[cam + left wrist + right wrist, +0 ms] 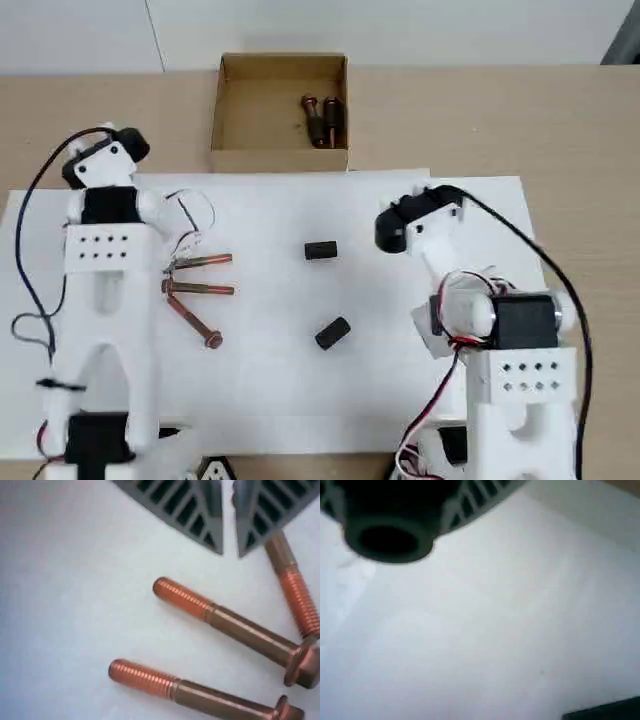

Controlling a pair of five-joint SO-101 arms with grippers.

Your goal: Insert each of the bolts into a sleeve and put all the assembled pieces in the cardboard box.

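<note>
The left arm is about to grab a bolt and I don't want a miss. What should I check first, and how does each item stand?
1. Left gripper empty: ok, open by a narrow gap, nothing in it.
2. Bolts within reach: ok, three lie loose on the white sheet by it.
3. A bolt lined up in the gap: not ok, the nearest bolt lies beside one finger.
4. Right gripper ready with a sleeve: ok, it holds one, bore showing.
5. Cardboard box has room: ok, assembled pieces sit at one side.
</note>
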